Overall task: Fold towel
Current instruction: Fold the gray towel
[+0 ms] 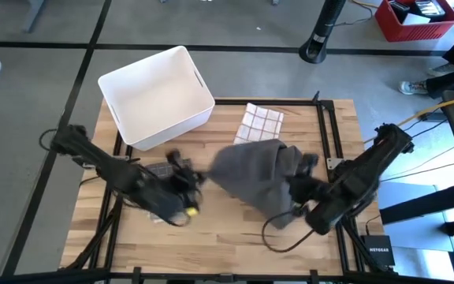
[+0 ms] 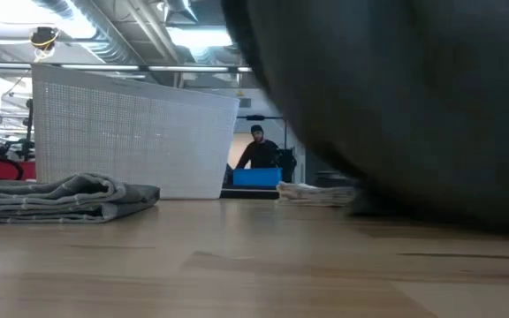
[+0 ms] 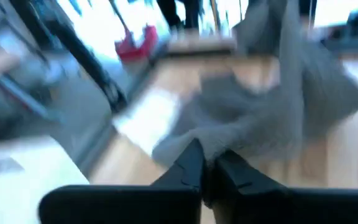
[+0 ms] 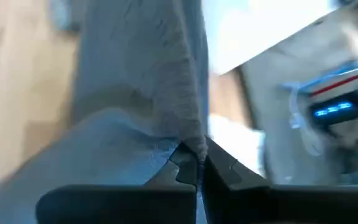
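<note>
A grey towel (image 1: 252, 175) hangs bunched above the middle of the wooden table (image 1: 219, 237), stretched between my two grippers. My left gripper (image 1: 202, 178) is shut on its left end, and my right gripper (image 1: 304, 167) is shut on its right end. In the low view the towel (image 2: 396, 106) fills the upper right as a dark mass. Its lowest part (image 2: 360, 205) comes close to the tabletop; whether it touches I cannot tell. My left gripper pinches a corner of the towel (image 3: 211, 148) between its two fingers, coming from the table's left side and slanting a little downward. The cloth spreads away from the fingers in slack folds, raised off the table at that end. My right gripper pinches the towel's edge (image 4: 192, 142) between its two fingers, coming from the table's right side and slanting downward. From the fingers the edge runs away as a ridge, and the cloth falls off on both sides of it.
A white bin (image 1: 156, 95) stands at the far left of the table. A checked cloth (image 1: 258, 122) lies folded behind the towel. A folded grey towel (image 2: 60, 198) rests at the left, partly under my left arm. A person (image 2: 259, 150) stands far behind the table.
</note>
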